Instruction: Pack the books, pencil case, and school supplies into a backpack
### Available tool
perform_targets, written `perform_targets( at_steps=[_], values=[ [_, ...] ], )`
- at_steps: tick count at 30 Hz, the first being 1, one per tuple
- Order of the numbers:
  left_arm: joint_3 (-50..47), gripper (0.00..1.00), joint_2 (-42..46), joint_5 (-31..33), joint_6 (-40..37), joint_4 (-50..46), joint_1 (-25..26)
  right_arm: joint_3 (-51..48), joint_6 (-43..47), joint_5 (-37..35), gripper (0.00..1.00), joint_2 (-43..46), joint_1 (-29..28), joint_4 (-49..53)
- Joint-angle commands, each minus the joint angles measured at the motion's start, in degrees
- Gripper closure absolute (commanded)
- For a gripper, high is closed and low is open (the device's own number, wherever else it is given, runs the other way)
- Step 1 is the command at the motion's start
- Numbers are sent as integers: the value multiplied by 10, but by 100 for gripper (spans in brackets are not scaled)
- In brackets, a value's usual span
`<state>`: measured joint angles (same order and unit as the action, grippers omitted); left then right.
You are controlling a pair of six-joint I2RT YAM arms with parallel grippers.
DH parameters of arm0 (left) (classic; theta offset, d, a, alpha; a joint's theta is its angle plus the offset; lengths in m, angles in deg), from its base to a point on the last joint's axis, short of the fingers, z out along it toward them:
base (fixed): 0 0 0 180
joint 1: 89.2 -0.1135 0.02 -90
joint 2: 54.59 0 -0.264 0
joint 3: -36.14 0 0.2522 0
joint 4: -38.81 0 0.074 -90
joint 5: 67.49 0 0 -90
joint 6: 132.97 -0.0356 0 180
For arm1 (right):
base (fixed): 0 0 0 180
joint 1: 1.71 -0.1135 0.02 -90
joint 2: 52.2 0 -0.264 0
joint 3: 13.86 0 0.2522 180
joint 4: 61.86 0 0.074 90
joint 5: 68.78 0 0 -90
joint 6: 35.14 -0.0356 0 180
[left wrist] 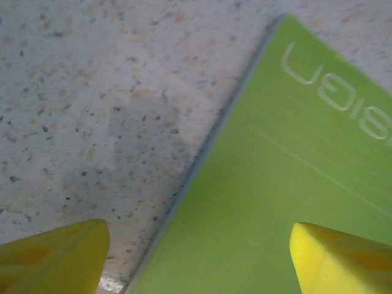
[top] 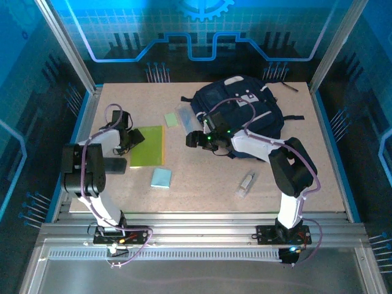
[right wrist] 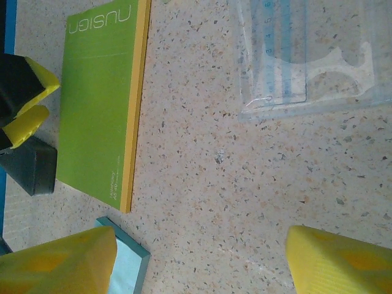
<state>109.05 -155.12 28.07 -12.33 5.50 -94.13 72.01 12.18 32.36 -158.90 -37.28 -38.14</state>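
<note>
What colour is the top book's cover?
Lime green; the book shows best in the right wrist view.

Black-and-white arms [top: 82, 168]; looping lilac cables [top: 263, 139]; yellow end effector fingers [right wrist: 61, 263]; green lights [top: 210, 139]

Overall: the top view is dim with a blue cast from glowing panels at the far wall and sides; the table [top: 202, 184] is evenly lit from above.
Shadows: soft and short; a faint grey patch lies on the table left of the green book [left wrist: 275, 202].
Glare: a pale sheen on the pencil case [right wrist: 306, 55].
Focus: the top view is soft and grainy; the wrist views are sharp on the table speckle, with the left fingers [left wrist: 55, 257] blurred at the near edge.
Dark areas: the backpack [top: 245, 110] is nearly black with little detail.
</note>
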Motion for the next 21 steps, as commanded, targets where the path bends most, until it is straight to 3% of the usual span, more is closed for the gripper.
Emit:
perform_targets(
  at_steps=[1, 8, 21],
  values=[
    [49, 22, -43, -21, 8, -57, 0, 18, -1, -4, 26, -6, -4, -8],
    [16, 22, -37, -83, 38, -24, 22, 29, -6, 5, 25, -16, -5, -8],
    [-48, 22, 36, -135, 134, 27, 149, 76, -1, 0, 30, -90, -29, -2]
  ],
)
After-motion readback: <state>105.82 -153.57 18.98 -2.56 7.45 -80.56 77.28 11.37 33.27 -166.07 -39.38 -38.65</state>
